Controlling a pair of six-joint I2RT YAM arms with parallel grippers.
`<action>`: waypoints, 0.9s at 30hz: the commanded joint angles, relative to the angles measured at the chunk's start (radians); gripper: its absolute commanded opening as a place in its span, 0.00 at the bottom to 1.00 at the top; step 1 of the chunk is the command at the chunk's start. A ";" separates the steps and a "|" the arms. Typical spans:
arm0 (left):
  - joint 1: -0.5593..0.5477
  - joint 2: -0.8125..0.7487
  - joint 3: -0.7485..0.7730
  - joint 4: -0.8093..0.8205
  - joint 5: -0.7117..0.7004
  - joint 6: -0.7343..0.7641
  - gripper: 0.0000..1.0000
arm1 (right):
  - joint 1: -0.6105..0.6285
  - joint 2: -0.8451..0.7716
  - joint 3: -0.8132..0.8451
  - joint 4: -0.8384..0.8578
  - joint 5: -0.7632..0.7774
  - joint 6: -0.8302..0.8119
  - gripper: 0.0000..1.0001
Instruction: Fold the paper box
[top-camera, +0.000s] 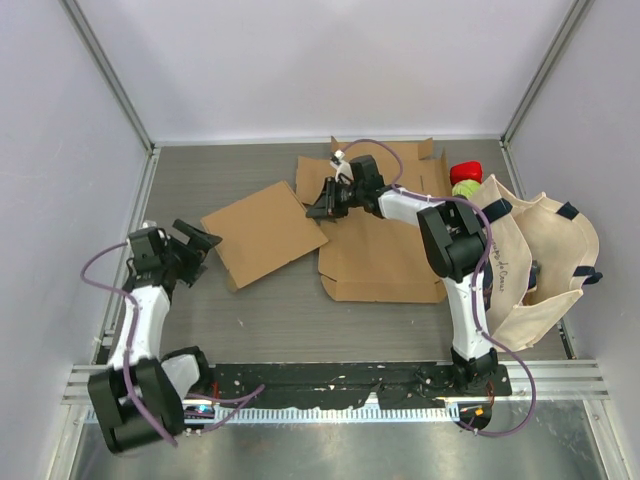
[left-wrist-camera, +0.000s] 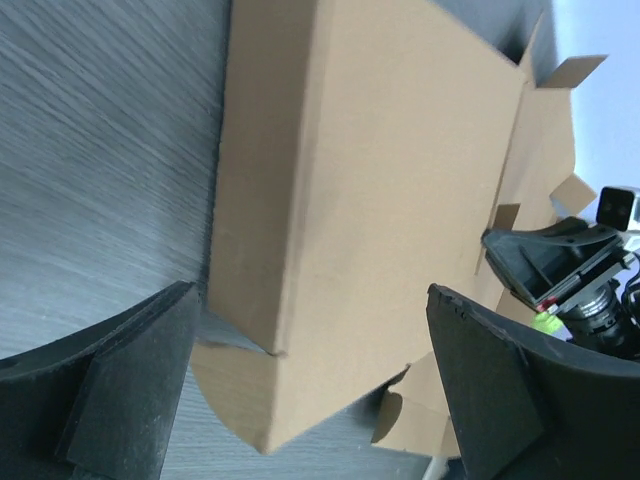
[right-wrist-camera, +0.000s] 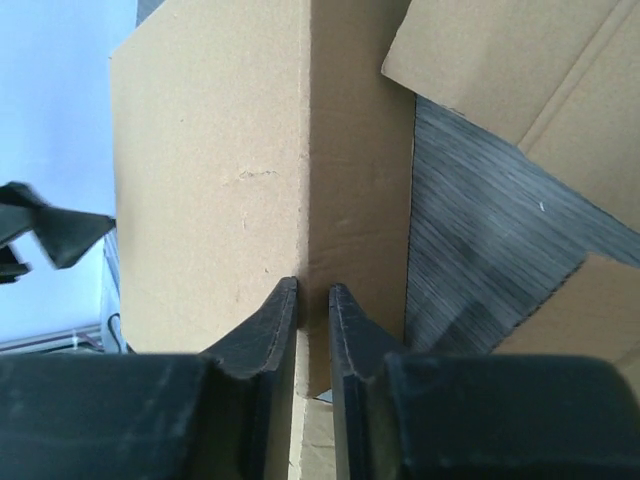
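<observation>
The paper box is a flat brown cardboard blank (top-camera: 375, 245) on the grey table, with a separate, partly folded box at its left. My right gripper (top-camera: 322, 205) is shut on the side flap (right-wrist-camera: 355, 180) of that folded box, which stands edge-on between its fingers (right-wrist-camera: 270, 320). My left gripper (top-camera: 203, 240) is open and empty, just left of the folded box's near corner (left-wrist-camera: 260, 390). In the left wrist view the folded box fills the space ahead between the open jaws.
A cream tote bag (top-camera: 535, 265) lies at the right with a red and green object (top-camera: 464, 176) at its far edge. More cardboard flaps (top-camera: 400, 160) lie at the back. Metal frame posts and white walls enclose the table.
</observation>
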 joint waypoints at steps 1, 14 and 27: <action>0.010 0.148 0.001 0.243 0.180 -0.008 1.00 | -0.048 0.084 -0.016 -0.018 0.032 0.012 0.13; -0.043 0.291 -0.063 0.578 0.265 -0.128 0.98 | -0.052 0.115 0.010 -0.010 0.014 0.019 0.04; -0.099 0.229 -0.063 0.542 0.248 -0.266 0.60 | 0.004 0.026 0.001 -0.034 0.084 0.036 0.33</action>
